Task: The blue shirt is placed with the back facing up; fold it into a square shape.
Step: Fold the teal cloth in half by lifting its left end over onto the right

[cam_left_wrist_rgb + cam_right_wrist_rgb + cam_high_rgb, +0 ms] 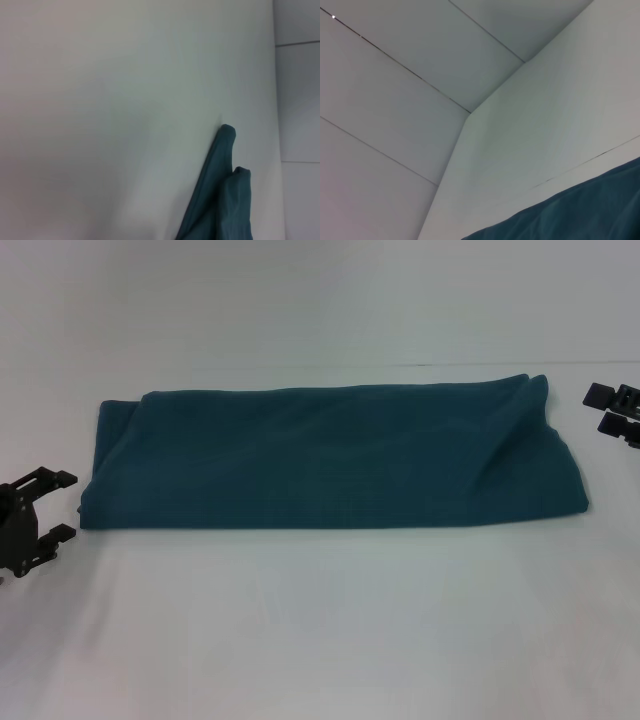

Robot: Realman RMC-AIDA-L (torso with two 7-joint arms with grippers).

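Grippers are both staying off the cloth at this moment. The left gripper is hanging at the left edge of the head view, with its two black fingers spread apart, one above the other, and nothing is sitting between them. It is holding nothing and touching nothing; the near left corner of the blue shirt is lying just beside its fingertips, toward the middle of the counter. The right gripper is waiting at the right edge, farther back, also released, with a clear gap between its fingers and nothing in it. The shirt's far right corner is lying near it, but apart. Between the two grippers the shirt is resting flat on the white counter as a long band, folded lengthwise, with some wrinkles bunching at the end nearest the right gripper.
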